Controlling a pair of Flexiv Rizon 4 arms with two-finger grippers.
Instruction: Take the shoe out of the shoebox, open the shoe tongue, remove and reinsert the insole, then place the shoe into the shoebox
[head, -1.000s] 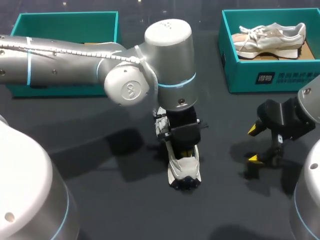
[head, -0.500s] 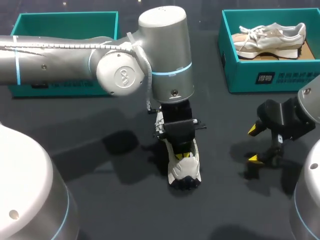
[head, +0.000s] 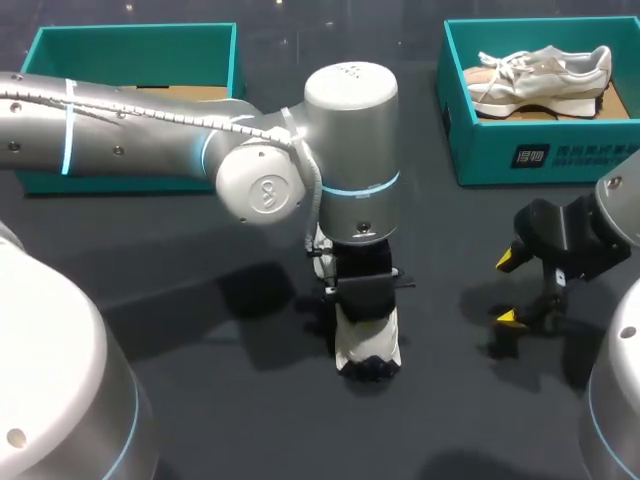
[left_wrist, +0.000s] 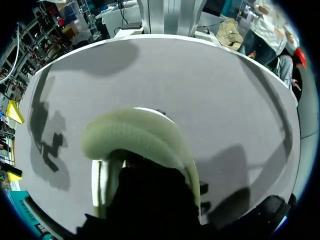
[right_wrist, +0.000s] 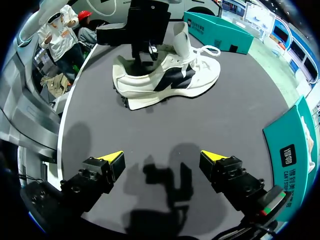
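Observation:
A white shoe (head: 369, 346) with dark side panels stands on the dark table, its heel toward the front edge. My left gripper (head: 365, 298) is pushed down into the shoe's opening from above. Its tips are hidden inside, so what they touch cannot be seen. In the right wrist view the shoe (right_wrist: 165, 80) shows side-on, tongue upright, with the left gripper (right_wrist: 145, 40) in its heel end. The left wrist view shows only the pale heel collar (left_wrist: 135, 137) ahead of the black gripper body. My right gripper (head: 510, 288) (right_wrist: 162, 157) hovers wide open to the shoe's right, holding nothing.
A teal shoebox (head: 530, 155) at the back right holds a second white shoe (head: 540, 72). Another teal shoebox (head: 120, 50) stands at the back left, partly behind my left arm. A corner of that box (right_wrist: 215, 30) shows beyond the shoe.
My left wrist swung left, then back right and lower. Its yellow tips, seen above the shoe earlier, have sunk out of sight into the shoe. The right arm has kept still.

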